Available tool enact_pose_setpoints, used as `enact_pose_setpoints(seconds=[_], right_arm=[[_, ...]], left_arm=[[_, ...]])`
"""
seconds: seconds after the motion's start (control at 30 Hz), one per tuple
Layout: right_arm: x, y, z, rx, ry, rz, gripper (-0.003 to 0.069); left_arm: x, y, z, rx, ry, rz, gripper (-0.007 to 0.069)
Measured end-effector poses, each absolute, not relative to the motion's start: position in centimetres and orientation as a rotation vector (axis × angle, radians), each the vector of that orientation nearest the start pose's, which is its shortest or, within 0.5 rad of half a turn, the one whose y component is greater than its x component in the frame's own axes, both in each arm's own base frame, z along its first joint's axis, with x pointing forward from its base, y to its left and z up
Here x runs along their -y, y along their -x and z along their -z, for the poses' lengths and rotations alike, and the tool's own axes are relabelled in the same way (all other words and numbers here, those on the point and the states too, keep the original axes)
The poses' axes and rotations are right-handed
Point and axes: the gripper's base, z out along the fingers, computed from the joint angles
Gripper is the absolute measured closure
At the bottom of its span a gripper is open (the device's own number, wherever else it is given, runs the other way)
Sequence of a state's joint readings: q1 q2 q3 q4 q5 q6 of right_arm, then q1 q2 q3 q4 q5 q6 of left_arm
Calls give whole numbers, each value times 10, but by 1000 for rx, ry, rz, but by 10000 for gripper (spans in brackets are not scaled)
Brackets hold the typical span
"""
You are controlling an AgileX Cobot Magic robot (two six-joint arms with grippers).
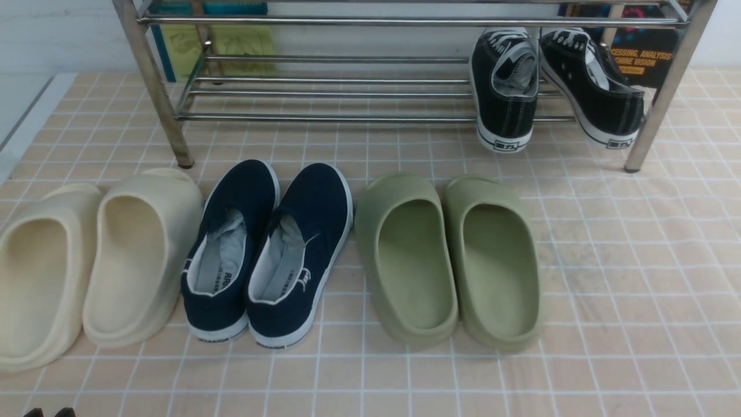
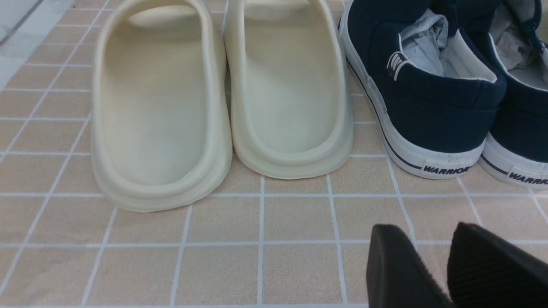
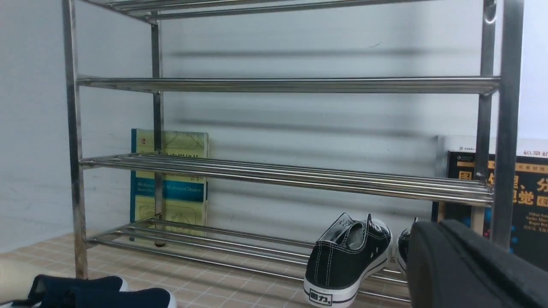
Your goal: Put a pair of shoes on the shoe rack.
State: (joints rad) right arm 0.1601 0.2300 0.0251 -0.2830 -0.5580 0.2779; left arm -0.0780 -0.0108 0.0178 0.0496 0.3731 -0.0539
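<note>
Item, lower left of the front view: my left gripper (image 2: 432,265) is hovering slightly parted, empty. My right gripper (image 3: 471,265) is sitting closed, empty. The pair of shoes (image 1: 556,87) is resting on the shoe rack (image 1: 347,116), upper right.

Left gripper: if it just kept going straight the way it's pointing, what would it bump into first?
Probably the heel of the navy slip-on, which lies ahead of the left gripper across bare tiled floor. The cream clogs sit off to one side. Depth is uncertain.

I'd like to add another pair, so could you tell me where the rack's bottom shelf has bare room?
The steel shoe rack's bottom shelf is bare left of the black canvas sneakers, across to its left posts. Its right end is crowded.
</note>
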Motion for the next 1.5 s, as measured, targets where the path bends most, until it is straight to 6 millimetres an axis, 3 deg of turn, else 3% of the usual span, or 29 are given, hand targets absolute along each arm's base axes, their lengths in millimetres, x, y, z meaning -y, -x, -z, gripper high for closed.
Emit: enact_pose_setpoints(seconds=[0.17, 0.3, 0.47, 0.7, 1.37, 1.5], right_arm=[[-23, -61, -232, -1214, 318, -79, 644], [-10, -58, -227, -1273, 131, -62, 642], [-1, -57, -206, -1494, -38, -79, 638], [-2, -54, -176, -1825, -71, -77, 633], [-4, -52, -173, -1879, -101, -125, 612], [-4, -52, -173, -1879, -110, -141, 643]], left_arm=[[2, -52, -174, -1863, -52, 42, 384], [2, -52, -174, -1863, -49, 40, 384], [2, -52, -174, -1863, -48, 39, 384], [2, -52, -174, -1863, -48, 39, 384], [2, -52, -174, -1863, -48, 39, 384], [2, -52, -174, -1863, -48, 39, 384]])
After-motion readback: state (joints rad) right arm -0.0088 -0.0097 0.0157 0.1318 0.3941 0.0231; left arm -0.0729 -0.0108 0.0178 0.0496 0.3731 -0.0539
